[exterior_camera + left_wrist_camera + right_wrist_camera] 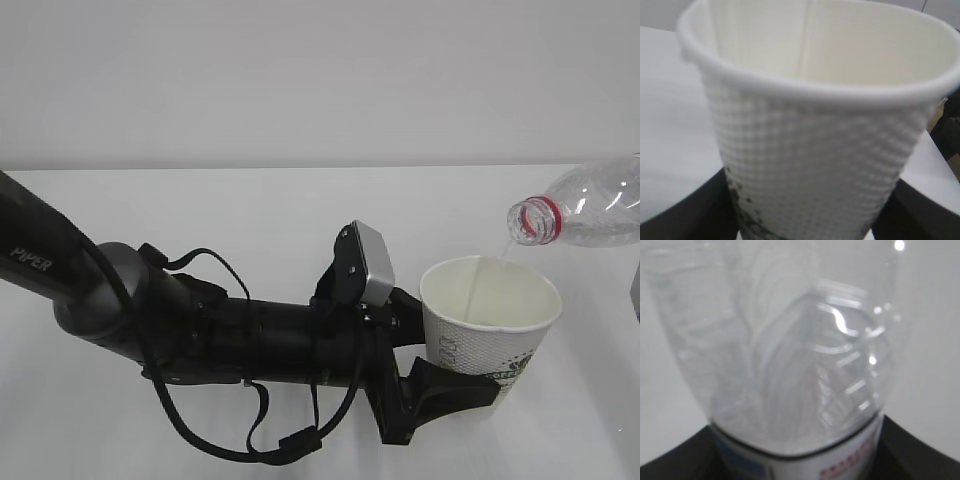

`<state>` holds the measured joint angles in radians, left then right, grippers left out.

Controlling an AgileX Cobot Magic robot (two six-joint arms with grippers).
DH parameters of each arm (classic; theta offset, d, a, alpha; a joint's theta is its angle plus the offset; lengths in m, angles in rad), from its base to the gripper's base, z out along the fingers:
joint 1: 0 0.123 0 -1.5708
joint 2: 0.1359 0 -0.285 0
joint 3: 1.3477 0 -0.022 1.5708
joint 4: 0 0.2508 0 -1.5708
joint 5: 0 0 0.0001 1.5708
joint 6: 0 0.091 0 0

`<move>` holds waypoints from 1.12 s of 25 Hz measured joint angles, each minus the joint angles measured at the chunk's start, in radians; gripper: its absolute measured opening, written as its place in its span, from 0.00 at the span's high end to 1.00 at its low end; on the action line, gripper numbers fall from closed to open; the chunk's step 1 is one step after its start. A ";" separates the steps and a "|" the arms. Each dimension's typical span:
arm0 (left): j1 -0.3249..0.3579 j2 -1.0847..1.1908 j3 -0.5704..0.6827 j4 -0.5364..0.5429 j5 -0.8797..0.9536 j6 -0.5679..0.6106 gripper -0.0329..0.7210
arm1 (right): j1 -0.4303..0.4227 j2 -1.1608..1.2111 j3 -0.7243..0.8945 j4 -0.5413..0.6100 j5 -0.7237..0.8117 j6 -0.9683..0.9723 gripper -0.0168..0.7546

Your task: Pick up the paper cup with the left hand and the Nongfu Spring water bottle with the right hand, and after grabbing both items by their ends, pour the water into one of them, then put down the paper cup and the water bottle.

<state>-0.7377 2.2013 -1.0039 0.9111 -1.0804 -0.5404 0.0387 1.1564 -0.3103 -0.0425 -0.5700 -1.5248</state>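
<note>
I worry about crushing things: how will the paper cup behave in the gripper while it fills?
The paper cup is probably soft: its rim already looks pressed out of round between the left gripper's fingers. Its dimpled wall likely resists slipping. With water trickling in from the bottle, it should get heavier, so squeezing harder may buckle it.

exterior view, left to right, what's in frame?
PIPER-marked arm → grey camera block → paper cup, held by the left gripper → thin stream of water → tilted water bottle.
</note>
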 joint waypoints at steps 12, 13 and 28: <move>0.000 0.000 0.000 0.001 0.002 0.000 0.27 | 0.000 0.000 0.000 0.002 0.000 -0.008 0.41; 0.000 0.000 0.000 0.001 0.002 0.000 0.27 | 0.000 0.000 0.000 0.002 0.000 -0.008 0.41; 0.000 0.000 0.000 0.001 0.004 0.000 0.27 | 0.000 0.000 0.000 0.002 0.000 -0.012 0.41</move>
<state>-0.7377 2.2013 -1.0039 0.9118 -1.0769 -0.5404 0.0387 1.1564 -0.3103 -0.0409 -0.5700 -1.5364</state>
